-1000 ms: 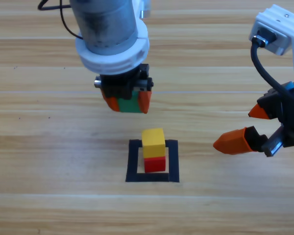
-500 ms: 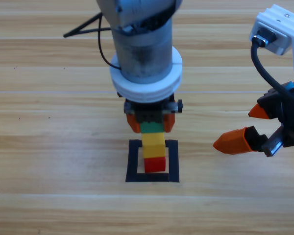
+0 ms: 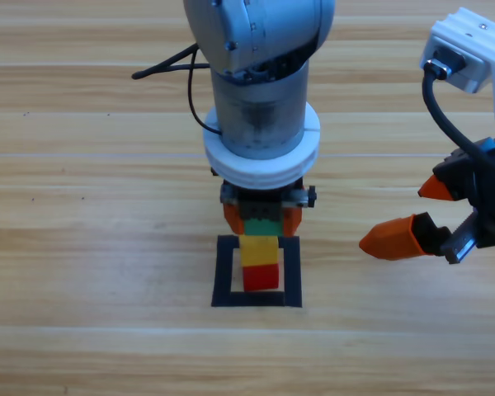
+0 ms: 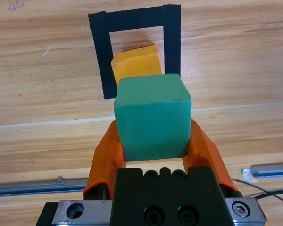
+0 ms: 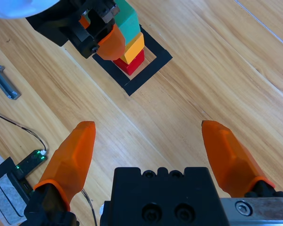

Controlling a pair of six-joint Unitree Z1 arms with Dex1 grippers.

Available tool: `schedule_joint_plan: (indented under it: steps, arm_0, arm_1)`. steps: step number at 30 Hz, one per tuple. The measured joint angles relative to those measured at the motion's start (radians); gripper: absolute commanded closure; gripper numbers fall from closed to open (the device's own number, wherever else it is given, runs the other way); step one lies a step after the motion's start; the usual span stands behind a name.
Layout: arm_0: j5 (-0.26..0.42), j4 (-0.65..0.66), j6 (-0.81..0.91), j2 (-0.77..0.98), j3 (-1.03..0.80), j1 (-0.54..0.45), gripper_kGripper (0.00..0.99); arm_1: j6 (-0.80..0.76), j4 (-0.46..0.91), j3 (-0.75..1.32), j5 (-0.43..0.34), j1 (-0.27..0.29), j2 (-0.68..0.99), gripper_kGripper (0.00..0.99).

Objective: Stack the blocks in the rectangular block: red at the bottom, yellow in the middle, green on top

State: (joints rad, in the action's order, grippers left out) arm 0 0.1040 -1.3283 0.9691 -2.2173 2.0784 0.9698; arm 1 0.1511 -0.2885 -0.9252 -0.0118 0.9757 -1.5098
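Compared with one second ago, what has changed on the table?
The left gripper, shut on the green cube, carried it from behind the tape square to on top of the yellow cube. Yellow on red cube and the open right gripper stayed put.

1. A matte teal-green cube (image 4: 153,118) is noted.
2. A plain yellow cube (image 3: 259,250) is noted.
3. A plain red cube (image 3: 261,277) is noted.
4. A black tape outline (image 3: 226,272) is seen on pale wood-grain table (image 3: 91,247).
5. Orange jaws are recorded on both grippers.
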Motion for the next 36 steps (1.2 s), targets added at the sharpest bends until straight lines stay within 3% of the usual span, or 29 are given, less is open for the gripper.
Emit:
schedule_joint_plan:
  steps: [36]
  arm_0:
    - [-0.004,0.000,-0.002,-0.052,0.021,-0.034,0.990]
  arm_1:
    - [0.000,0.004,0.000,0.000,0.000,0.000,0.001]
